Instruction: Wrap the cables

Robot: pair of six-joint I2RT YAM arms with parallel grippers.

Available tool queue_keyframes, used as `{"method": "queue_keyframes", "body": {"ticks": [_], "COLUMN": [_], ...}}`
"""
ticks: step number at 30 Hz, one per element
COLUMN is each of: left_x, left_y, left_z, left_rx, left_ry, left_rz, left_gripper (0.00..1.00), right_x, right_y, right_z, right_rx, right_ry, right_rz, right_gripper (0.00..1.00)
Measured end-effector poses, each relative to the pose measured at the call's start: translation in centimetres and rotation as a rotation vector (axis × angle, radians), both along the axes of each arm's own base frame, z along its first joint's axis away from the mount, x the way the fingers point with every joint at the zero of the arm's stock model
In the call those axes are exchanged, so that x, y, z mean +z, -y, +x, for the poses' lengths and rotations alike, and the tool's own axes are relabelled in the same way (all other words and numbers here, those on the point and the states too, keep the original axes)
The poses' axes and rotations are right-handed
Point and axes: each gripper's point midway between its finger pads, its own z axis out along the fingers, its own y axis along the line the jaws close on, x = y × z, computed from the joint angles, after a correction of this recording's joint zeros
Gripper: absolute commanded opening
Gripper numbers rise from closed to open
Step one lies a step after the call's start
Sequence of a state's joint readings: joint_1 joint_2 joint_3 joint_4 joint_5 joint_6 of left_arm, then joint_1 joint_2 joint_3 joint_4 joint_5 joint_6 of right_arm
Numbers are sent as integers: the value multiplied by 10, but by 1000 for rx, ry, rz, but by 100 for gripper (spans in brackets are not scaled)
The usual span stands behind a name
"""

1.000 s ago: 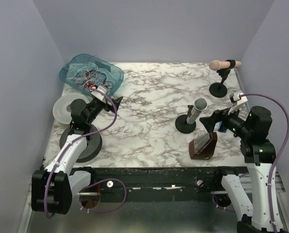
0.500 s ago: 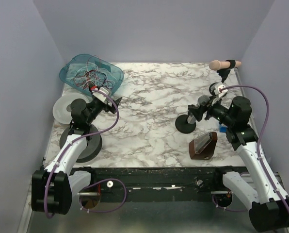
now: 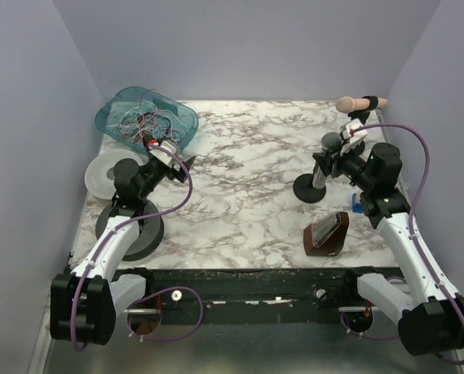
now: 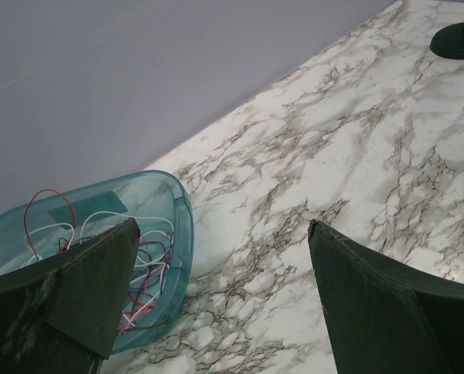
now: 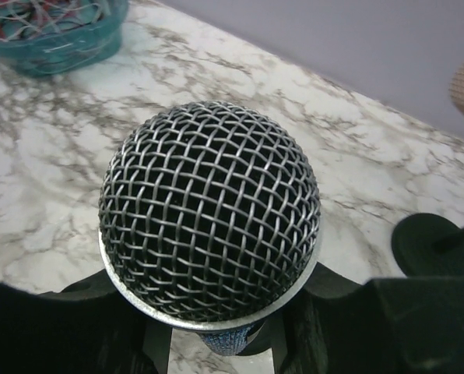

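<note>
The cables (image 3: 145,121) are a tangle of thin red, white, black and pink wires lying in a teal bin (image 3: 184,118) at the back left. In the left wrist view they show as cables (image 4: 142,273) inside the bin (image 4: 181,226). My left gripper (image 3: 184,162) hovers just in front of the bin. Seen from its wrist, the left gripper (image 4: 223,227) is open and holds nothing. My right gripper (image 3: 325,160) is shut on the handle of a grey-mesh microphone (image 3: 330,141). The microphone head (image 5: 210,210) fills the right wrist view above the right gripper (image 5: 224,343).
The held microphone's round black base (image 3: 311,188) sits on the marble. A pink microphone (image 3: 360,103) stands on its own stand base (image 3: 350,144) at the back right. A brown wedge-shaped block (image 3: 327,234) lies near the front right. A white roll (image 3: 103,175) and a black disc (image 3: 135,234) lie at the left.
My right arm swung in from the front right, closed its jaws round the grey microphone, and shifted it and its base to the right and back. The left arm has not moved.
</note>
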State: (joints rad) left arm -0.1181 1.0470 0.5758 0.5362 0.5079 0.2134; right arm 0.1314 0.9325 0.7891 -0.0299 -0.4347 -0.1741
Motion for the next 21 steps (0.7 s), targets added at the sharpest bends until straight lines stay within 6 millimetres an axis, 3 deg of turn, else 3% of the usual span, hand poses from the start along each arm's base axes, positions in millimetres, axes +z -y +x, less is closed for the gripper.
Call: {"method": "queue_keyframes", "body": {"ticks": [6,15,18,19,21], "left_x": [0,0,0,0,0], "left_y": [-1,-1,-1,-2,-2], "left_z": [1,0,0,0,0], "left_rx": [3,5,5,5,5], "left_ry": [9,15,17,17,16], "left_rz": [12,19,21,21,22], "left_gripper": [99,99,99,99,99], "right_x": [5,1,0,-1,-1], "right_y": [62,159,177,179,183], "right_z": [33,58,64,65,69], "right_rx": [-242,-529,-563,-567,-573], "right_ry": [1,23,29,31,38], "right_rz": [-27,-21,6,7,11], "right_gripper": [1,1,1,4,29]}}
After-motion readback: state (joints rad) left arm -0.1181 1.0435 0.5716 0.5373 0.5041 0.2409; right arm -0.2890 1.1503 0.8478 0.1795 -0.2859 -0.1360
